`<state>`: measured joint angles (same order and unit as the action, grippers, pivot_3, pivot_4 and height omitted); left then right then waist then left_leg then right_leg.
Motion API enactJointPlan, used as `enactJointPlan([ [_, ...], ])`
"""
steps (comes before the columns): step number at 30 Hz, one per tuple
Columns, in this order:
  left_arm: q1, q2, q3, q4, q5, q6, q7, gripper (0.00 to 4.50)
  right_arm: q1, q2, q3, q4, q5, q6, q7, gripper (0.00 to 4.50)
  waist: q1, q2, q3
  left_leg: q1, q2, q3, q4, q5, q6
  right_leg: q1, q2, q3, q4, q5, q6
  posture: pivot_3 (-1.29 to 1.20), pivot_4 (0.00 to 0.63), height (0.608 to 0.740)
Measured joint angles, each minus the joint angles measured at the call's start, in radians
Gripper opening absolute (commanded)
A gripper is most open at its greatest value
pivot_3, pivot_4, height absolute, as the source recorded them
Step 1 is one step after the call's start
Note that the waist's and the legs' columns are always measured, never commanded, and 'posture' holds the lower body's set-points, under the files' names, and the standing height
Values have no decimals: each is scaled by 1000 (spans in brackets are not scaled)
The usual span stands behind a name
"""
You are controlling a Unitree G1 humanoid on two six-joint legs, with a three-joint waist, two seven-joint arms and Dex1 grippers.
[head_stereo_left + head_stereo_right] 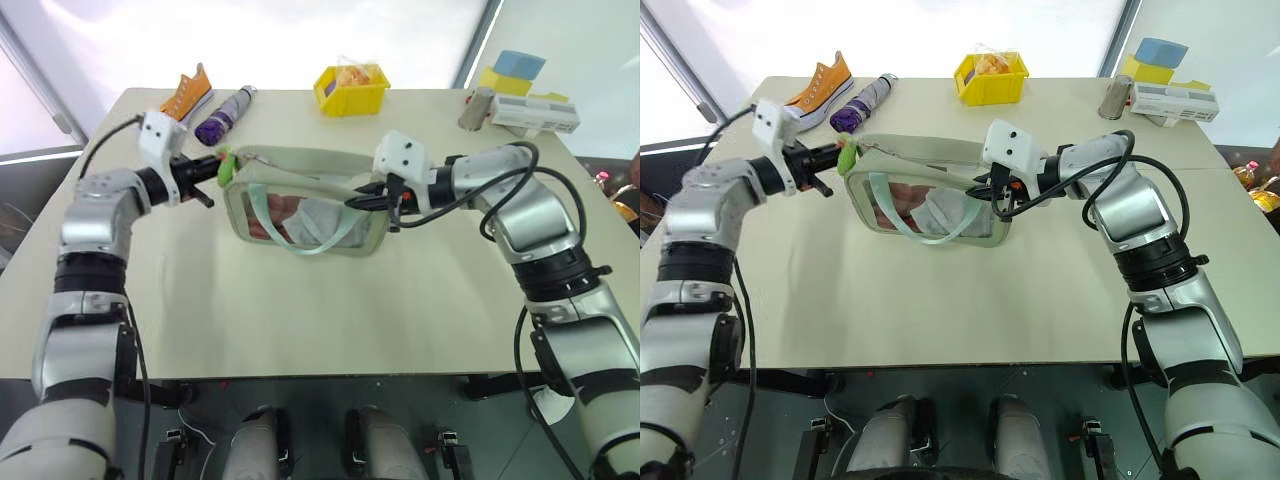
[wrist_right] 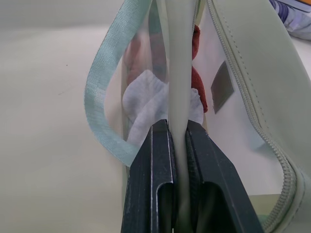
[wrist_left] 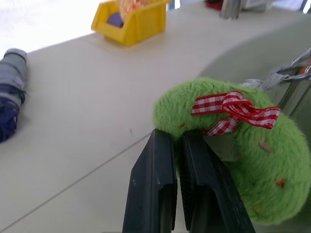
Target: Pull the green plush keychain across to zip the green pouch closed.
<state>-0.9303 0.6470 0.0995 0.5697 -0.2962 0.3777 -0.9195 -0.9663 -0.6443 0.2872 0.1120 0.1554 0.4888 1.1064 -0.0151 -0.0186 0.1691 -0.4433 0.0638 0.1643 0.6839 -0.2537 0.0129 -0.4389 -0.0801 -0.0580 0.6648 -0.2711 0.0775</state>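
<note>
The green pouch [image 1: 300, 157] lies in the middle of the table, its clear front panel showing cloth inside and its mint strap [image 1: 310, 246] looping over the front. The green plush keychain [image 1: 226, 166], fuzzy lime with a red-checked bow [image 3: 233, 109], hangs at the pouch's left end. My left gripper [image 1: 217, 169] comes in level from the left and is shut at the plush's edge [image 3: 179, 138], holding nothing. At the pouch's right end, my right gripper [image 1: 362, 198] is shut on the pale green wall [image 2: 177, 87] beside the zipper track [image 2: 252, 111].
Along the far edge of the table stand a yellow bin [image 1: 351, 90], an orange shoe [image 1: 188, 95] and a purple folded umbrella [image 1: 225, 115]. At the far right are a metal can [image 1: 477, 108], a white box [image 1: 535, 115] and foam blocks [image 1: 515, 70]. Bare tabletop [image 1: 300, 320] lies in front of the pouch.
</note>
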Motion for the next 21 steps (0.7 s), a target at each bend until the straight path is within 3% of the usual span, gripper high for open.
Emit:
enactJointPlan([
  [5,-66,25,3,-122,-69,109,-94,35,-1,13,-5,20,-19,-17,-18,0,1,0,0,0,0,-1,0,0,0,1,0,0,0,0,0,0,150,740],
  [10,-92,-45,-105,-145,0,49,-107,35,-4,42,-11,41,-33,-33,-29,0,-1,1,0,2,0,0,0,0,0,2,1,0,0,0,0,0,150,740],
  [13,-98,-93,-135,-79,52,-24,-71,1051,-4,54,-11,41,-35,-36,-35,0,-7,0,0,1,0,0,0,0,0,1,1,0,0,0,0,0,150,740],
  [19,-138,-59,-133,-44,72,-63,-84,4107,-4,58,-14,41,-44,-36,-40,0,-7,0,0,1,0,0,0,0,0,0,1,0,0,0,0,0,150,740],
  [20,-142,-46,-131,-44,75,-63,-84,4451,-4,58,-14,41,-44,-37,-40,0,-7,0,0,1,0,0,0,0,0,0,1,0,0,0,0,0,150,740],
  [21,-144,-22,-127,-50,77,-59,-90,4451,-4,59,-15,41,-45,-38,-40,0,-8,1,0,1,0,0,0,0,0,0,1,0,0,0,0,0,150,740],
])
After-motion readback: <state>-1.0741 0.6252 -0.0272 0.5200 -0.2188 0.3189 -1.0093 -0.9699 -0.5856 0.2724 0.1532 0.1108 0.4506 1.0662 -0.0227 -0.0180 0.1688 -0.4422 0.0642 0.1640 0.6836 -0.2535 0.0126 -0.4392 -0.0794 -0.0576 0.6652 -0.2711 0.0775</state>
